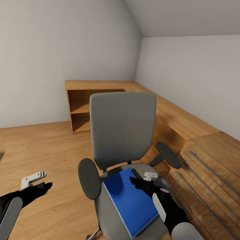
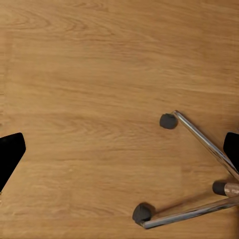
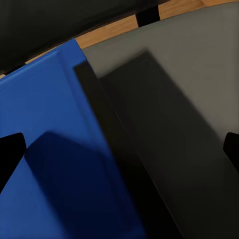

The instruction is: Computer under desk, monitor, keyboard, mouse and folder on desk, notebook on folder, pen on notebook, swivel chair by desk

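While both end effectors gape empty: one folder (image 1: 131,201), one swivel chair (image 1: 120,135).

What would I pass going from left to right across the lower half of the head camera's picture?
Left gripper over the wooden floor → the swivel chair's left armrest → blue folder on the seat → right gripper above it → wooden drawer chest.

We see the folder (image 1: 131,202) lying flat on the seat of the swivel chair (image 1: 120,133), directly under our right claw (image 1: 141,181), whose spread fingers straddle the folder's edge. Behind that claw stands the chair back; right of it, the wooden drawer chest (image 1: 211,185). Our left claw (image 1: 37,183) hangs over bare floor (image 1: 44,144), left of the chair's base.
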### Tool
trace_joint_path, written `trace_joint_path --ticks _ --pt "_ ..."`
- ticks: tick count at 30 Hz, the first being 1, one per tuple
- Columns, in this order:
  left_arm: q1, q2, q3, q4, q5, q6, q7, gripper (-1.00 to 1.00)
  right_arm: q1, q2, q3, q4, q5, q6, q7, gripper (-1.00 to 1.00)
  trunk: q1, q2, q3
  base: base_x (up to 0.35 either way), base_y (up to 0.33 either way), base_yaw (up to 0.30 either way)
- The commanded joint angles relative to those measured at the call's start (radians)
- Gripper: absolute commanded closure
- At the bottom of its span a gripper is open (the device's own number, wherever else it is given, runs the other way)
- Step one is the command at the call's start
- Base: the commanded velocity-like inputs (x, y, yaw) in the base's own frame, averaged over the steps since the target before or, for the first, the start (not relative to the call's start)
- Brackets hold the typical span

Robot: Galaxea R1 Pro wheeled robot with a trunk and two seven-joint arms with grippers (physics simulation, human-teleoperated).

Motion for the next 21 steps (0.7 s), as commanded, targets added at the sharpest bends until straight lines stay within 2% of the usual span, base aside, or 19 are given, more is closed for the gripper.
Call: trace_joint_path --ticks 1,4,11,16,21 --pt "-0.001 -0.001 0.012 -0.001 0.011 0.004 0.007 -1.0 0.0 -0.001 0.005 0.023 -0.004 0.005 -0.002 -1.0 0.0 0.0 -0.001 0.0 0.0 0.0" --pt "-0.001 -0.001 0.029 0.0 0.011 0.004 0.006 -1.0 0.0 -0.001 0.005 0.023 -0.004 0.005 -0.002 -1.0 0.0 0.0 -0.001 -0.032 0.0 0.0" --pt "-0.001 -0.001 0.068 0.0 0.012 0.003 0.004 -1.0 0.001 -0.001 0.005 0.023 -0.004 0.006 -0.002 -1.0 0.0 0.0 -0.001 -0.183 0.0 0.0" --pt "-0.001 -0.001 0.079 0.0 0.013 0.003 0.004 -1.0 0.0 -0.001 0.005 0.024 -0.004 0.006 -0.003 -1.0 0.0 0.0 -0.001 -0.07 0.0 0.0" --pt "-0.001 0.0 0.081 0.0 0.013 0.003 0.004 -1.0 0.0 -0.001 0.005 0.023 -0.004 0.007 -0.003 -1.0 0.0 0.0 -0.001 -0.244 0.0 0.0"
